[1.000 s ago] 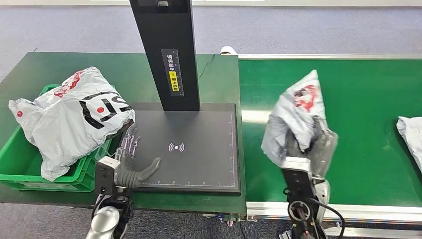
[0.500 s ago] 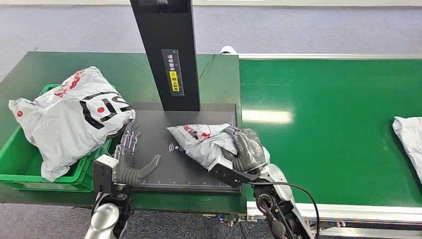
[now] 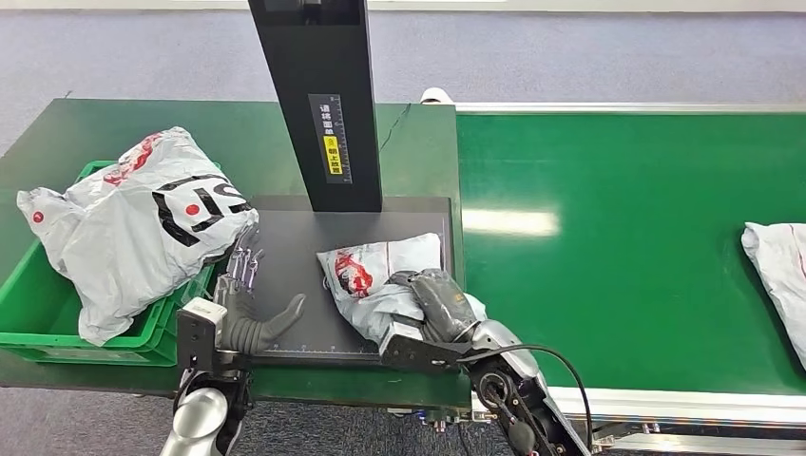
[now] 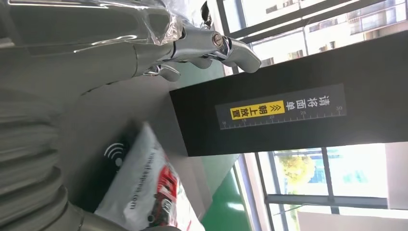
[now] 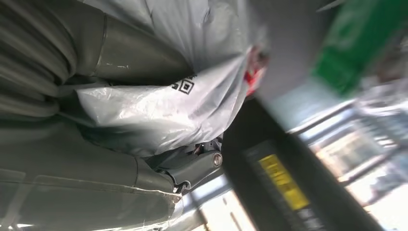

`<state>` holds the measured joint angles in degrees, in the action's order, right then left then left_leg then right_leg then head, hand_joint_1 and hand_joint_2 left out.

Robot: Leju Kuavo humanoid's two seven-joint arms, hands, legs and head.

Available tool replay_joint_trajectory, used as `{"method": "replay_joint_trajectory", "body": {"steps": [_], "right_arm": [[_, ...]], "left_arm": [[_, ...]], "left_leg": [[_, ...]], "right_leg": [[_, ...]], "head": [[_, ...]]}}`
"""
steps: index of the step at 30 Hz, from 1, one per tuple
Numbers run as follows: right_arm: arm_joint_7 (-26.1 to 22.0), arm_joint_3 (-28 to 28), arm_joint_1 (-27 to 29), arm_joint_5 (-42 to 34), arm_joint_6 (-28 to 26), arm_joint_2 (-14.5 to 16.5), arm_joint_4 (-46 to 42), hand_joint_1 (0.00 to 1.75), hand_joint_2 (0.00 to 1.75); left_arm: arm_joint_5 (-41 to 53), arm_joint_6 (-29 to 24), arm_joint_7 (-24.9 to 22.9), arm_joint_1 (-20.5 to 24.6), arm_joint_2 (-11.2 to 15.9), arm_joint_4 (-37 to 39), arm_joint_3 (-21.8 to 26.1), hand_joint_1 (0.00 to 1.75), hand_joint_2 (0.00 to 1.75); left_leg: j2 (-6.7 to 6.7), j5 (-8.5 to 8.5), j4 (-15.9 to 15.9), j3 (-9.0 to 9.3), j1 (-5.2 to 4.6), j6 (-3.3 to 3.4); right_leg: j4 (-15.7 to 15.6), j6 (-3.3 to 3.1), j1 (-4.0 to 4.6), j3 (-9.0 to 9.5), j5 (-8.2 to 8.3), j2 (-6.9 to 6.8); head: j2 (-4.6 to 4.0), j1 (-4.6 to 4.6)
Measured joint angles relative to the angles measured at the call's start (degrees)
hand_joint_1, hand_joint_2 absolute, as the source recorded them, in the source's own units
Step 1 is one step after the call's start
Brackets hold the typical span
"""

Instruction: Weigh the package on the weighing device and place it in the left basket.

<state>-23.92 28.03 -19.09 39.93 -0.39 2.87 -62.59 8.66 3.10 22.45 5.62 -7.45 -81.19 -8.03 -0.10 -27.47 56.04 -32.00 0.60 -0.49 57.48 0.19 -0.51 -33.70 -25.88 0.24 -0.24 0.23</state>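
Nearest the robot, the right hand [image 3: 439,302] wraps its dark fingers over the small grey-white plastic mailer package with the red print [image 3: 380,275], gripping it at its near right end; the package lies on the flat black weighing platform with the wireless symbol [image 3: 285,256], its red mark turned toward the left; in the right wrist view the thumb and fingers [image 5: 192,168] close round the crinkled plastic [image 5: 163,115], a small square code showing on it. On the other side, the left hand [image 3: 242,309] rests at the platform's near left corner, holding nothing, its fingers spread and reaching toward the basket, its thumb out across the black surface; the left wrist view shows those silver fingertips [image 4: 226,45] free in the air, with the package [image 4: 139,187] lying beside the base of the post. Just left of the platform sits the green plastic basket [image 3: 38,313], a big grey-white bag with black lettering [image 3: 133,223] heaped in it and bulging over the rim; behind the package rises the tall black post with a yellow label [image 3: 323,104]; off to the right runs the green conveyor belt [image 3: 627,228], another pale bag [image 3: 779,271] at its far right edge.
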Motion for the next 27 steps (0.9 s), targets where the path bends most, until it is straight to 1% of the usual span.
{"method": "replay_joint_trajectory", "body": {"steps": [3,7,9,12,17,18,21,22,25,27], "right_arm": [[-2.65,0.32,0.51,-3.59,0.81,0.07,-0.1,1.75,1.75],[-8.45,-0.11,2.04,-10.61,-0.61,0.1,-1.7,1.75,1.75],[-10.5,-0.71,2.89,-13.71,-1.16,0.08,-3.14,1.75,1.75],[-11.79,-1.47,4.04,-16.6,-1.17,0.05,-5.36,1.75,1.75],[-11.91,-2.39,5.35,-18.71,-1.51,0.03,-8.31,1.74,1.75],[-11.83,-2.51,5.5,-18.7,-1.66,0.03,-8.69,1.34,1.75],[-11.27,-2.85,5.79,-17.87,-3.12,0.03,-9.45,0.04,1.75],[-10.68,-2.95,5.83,-17.01,-4.42,0.04,-9.58,0.0,1.75],[-7.8,-3.21,5.97,-13.47,-9.58,0.08,-9.74,0.0,1.75],[-5.62,-3.49,6.16,-11.56,-11.9,0.15,-9.72,0.0,1.75]], "left_arm": [[0.24,0.04,0.21,-0.37,-0.19,-0.01,0.02,0.0,1.75],[0.07,0.76,0.55,-0.89,-0.43,-0.02,0.03,0.0,1.75],[-0.26,1.08,0.58,-1.02,-0.47,-0.03,0.05,0.0,1.75],[-0.52,1.37,0.55,-1.26,-0.49,-0.07,0.08,0.0,1.75],[-0.73,2.99,-0.17,-1.51,-0.5,-0.16,0.08,0.0,1.75],[-0.77,3.14,-0.23,-1.51,-0.5,-0.16,0.08,0.0,1.75],[-0.8,3.23,-0.31,-1.52,-0.5,-0.16,0.08,0.0,1.75],[-0.83,3.23,-0.33,-1.54,-0.5,-0.16,0.08,0.0,1.75],[-0.93,3.24,-0.36,-1.69,-0.52,-0.16,0.07,0.0,1.75],[-0.92,3.31,-0.36,-1.83,-0.57,-0.16,0.04,0.0,1.75]], "left_leg": [[0.0,0.0,0.0,-0.01,0.0,0.0],[0.0,-0.01,0.0,-0.04,0.0,0.0],[0.0,-0.01,0.0,-0.04,0.0,0.0],[0.01,-0.01,0.0,-0.03,0.0,0.0],[0.01,-0.01,0.0,-0.03,0.0,0.0],[0.01,-0.01,0.0,-0.03,0.0,0.0],[0.01,-0.01,0.0,-0.03,0.0,0.0],[0.01,-0.01,0.0,-0.03,0.0,0.0],[0.01,-0.01,0.0,-0.03,0.0,0.0],[0.01,-0.01,0.0,-0.03,0.0,0.0]], "right_leg": [[0.0,0.0,0.0,-0.02,0.0,0.0],[0.0,0.0,0.0,-0.04,0.0,0.0],[0.0,0.0,0.0,-0.04,0.0,0.0],[0.0,0.0,0.0,-0.04,0.0,0.0],[0.0,0.0,0.0,-0.03,0.0,0.0],[0.0,0.0,0.0,-0.04,0.0,0.0],[0.0,0.0,0.0,-0.03,0.0,0.0],[0.0,0.0,0.0,-0.03,0.0,0.0],[0.0,0.0,0.0,-0.03,0.0,0.0],[0.0,0.0,0.0,-0.03,0.0,0.0]], "head": [[0.0,-0.01],[0.0,0.0],[0.0,0.0],[0.0,0.0],[0.0,-0.01],[0.0,-0.01],[0.0,0.0],[0.0,0.0],[0.0,-0.01],[0.0,-0.01]]}}
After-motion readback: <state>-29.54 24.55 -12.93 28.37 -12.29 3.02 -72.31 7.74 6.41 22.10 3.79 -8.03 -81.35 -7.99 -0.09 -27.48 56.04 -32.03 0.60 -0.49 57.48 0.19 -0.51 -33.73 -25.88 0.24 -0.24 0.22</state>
